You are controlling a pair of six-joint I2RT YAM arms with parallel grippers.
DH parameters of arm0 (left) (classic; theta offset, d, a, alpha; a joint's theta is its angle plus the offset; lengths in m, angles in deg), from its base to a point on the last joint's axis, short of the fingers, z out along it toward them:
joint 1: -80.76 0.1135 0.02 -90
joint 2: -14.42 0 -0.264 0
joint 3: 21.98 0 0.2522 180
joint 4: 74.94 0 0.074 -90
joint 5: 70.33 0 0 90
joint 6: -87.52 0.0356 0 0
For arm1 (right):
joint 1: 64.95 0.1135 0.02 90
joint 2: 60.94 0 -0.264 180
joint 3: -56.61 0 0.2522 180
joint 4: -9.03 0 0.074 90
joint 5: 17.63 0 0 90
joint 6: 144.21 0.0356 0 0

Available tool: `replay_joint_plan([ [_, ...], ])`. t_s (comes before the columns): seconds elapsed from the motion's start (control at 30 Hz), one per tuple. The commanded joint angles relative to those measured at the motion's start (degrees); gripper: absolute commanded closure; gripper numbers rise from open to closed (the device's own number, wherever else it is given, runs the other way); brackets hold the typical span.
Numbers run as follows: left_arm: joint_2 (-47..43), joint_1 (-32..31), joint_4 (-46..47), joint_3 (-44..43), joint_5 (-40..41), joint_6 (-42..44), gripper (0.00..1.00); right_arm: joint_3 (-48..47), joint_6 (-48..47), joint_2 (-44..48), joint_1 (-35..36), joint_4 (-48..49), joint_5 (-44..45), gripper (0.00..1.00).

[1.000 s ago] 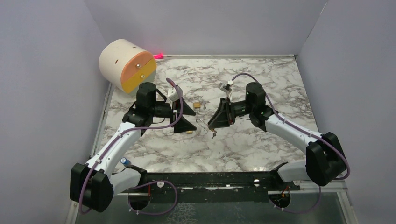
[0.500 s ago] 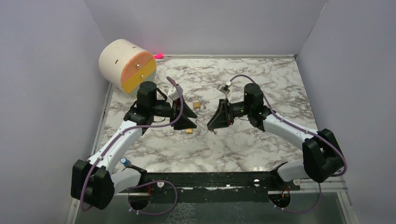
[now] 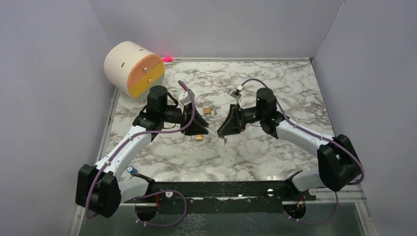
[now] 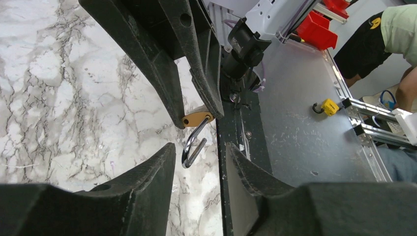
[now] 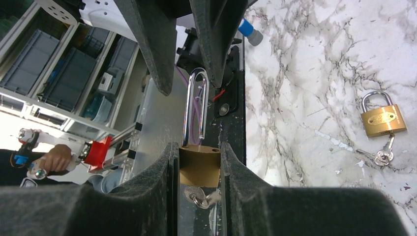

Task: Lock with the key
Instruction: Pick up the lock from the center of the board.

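Three brass padlocks share the scene. The held padlock [image 5: 199, 164], steel shackle [image 5: 195, 105] gleaming and silvery key [image 5: 196, 197] at its base, sits clamped between the right gripper's [image 5: 197, 147] black jaws above the worktop [image 3: 265, 152], white marble veined grey, boxed in by plain lilac-grey walls [image 3: 49, 98]. The second padlock [image 5: 382, 120] lies flat on the marble with its keys. The left gripper [image 4: 200, 147] flanks the shackle, jaws part-open, narrower than a second ago.

1. The left claw [image 3: 202, 125] and right claw [image 3: 222, 132] meet tip to tip over the mid-worktop [image 3: 255, 152]. The narrow gap between them is taken up by the shackle of the padlock [image 5: 199, 164] in the right claw.
2. Two spare padlocks lie on the marble nearby.
3. A cylindrical drawer unit [image 3: 133, 68] blocks the back-left corner.
4. Open marble lies to the right.
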Motion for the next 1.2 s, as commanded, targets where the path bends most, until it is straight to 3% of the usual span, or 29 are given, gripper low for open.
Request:
replay_joint_plan([
  [0.0,0.02,-0.3,1.75,-0.11,-1.28,-0.12,0.61,0.3,0.67,-0.52,0.56,2.8,-2.0,0.9],
  [0.1,0.21,-0.3,1.92,0.07,-1.51,-0.33,0.73,0.27,0.67,-0.62,0.67,2.82,-2.01,0.9],
  [0.2,0.02,-0.3,1.95,0.19,-1.17,-0.37,1.0,0.18,0.73,-0.63,0.68,2.86,-1.95,0.9],
  [0.53,-0.4,-0.48,2.18,0.47,-1.6,-0.72,1.0,-0.8,0.6,-0.04,0.8,2.74,-1.4,0.91],
  [0.57,-0.51,-0.48,2.23,0.45,-1.28,-0.74,1.0,-1.11,0.35,-0.05,0.71,2.39,-1.23,0.88],
  [0.67,-1.1,-0.47,3.26,0.62,0.24,-1.79,1.0,-2.49,-2.23,0.43,0.66,-1.06,1.24,0.64],
  [0.73,-1.89,-0.35,6.72,1.69,1.81,-4.57,1.0,-4.17,-4.85,1.52,0.53,-4.79,4.96,0.51],
  [0.77,-2.38,-0.26,10.0,2.54,2.38,-6.96,1.0,-5.32,-7.42,2.51,0.32,-8.67,7.52,0.49],
  [0.83,-3.31,0.31,16.43,3.96,4.03,-11.43,1.0,-7.02,-9.59,4.89,-0.18,-11.57,13.69,0.48],
  [0.93,-4.38,0.62,19.04,3.99,9.35,-12.76,1.0,-6.92,-12.71,10.37,-0.18,-11.99,24.92,0.47],
  [1.03,-5.74,0.58,25.24,5.12,13.93,-16.86,1.0,-2.19,-13.57,16.6,-0.22,-4.87,33.67,0.46],
  [1.17,-7.13,0.53,35.2,7.17,19.53,-23.98,1.0,-1.56,-16.52,17.78,-0.18,-3.27,34.85,0.46],
])
